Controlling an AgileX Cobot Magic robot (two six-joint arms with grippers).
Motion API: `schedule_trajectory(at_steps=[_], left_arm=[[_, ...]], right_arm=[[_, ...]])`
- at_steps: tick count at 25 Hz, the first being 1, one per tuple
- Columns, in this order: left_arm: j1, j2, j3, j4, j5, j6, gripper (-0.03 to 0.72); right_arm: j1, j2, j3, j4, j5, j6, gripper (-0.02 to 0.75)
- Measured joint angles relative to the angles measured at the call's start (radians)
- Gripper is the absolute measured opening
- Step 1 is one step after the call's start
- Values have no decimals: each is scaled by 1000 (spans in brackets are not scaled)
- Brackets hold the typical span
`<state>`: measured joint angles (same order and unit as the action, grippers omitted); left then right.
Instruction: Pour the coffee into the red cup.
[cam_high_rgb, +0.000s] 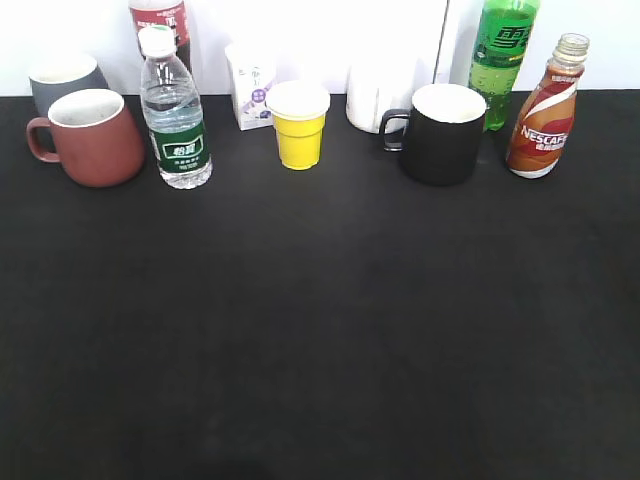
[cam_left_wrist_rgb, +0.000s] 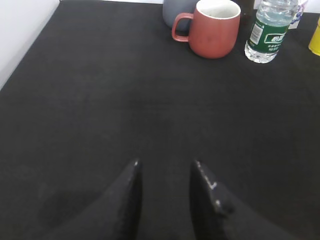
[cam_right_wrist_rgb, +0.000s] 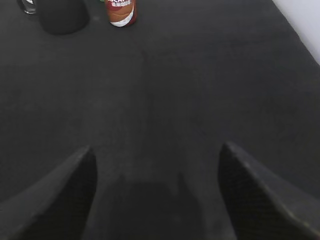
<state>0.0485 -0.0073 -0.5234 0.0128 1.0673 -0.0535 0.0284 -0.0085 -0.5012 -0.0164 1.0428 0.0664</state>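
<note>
So the coffee (cam_high_rgb: 541, 110) is way over at the upper right of the exterior view, a slim Nescafe bottle standing upright on the black table (cam_high_rgb: 320, 330), just right of the black mug (cam_high_rgb: 440, 133) and in front of the green soda bottle (cam_high_rgb: 503, 55). The right wrist view catches only its bottom part at the top edge, next to that same black mug.

The red cup (cam_high_rgb: 92, 138) sits at the upper left of the exterior view, handle pointing left, white inside showing (can't tell if anything's in it). A grey cup (cam_high_rgb: 63, 78) is right behind it and a clear water bottle (cam_high_rgb: 175, 115) with a green label stands just to its right. Further along the back row there's a yellow cup (cam_high_rgb: 298, 124) near the middle.

Neither arm shows in the exterior view. The left gripper (cam_left_wrist_rgb: 165, 172) hangs high over bare tabletop at the bottom of its wrist view, fingers a narrow gap apart, nothing between them. The right gripper (cam_right_wrist_rgb: 157, 160) has its fingers spread wide, also empty, well short of the bottle.
</note>
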Motion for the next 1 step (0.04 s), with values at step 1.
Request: schedule_trajectory(at_steps=[1], left_arm=[[0,0,0,0,0,0,244]], right_arm=[[0,0,0,0,0,0,589]])
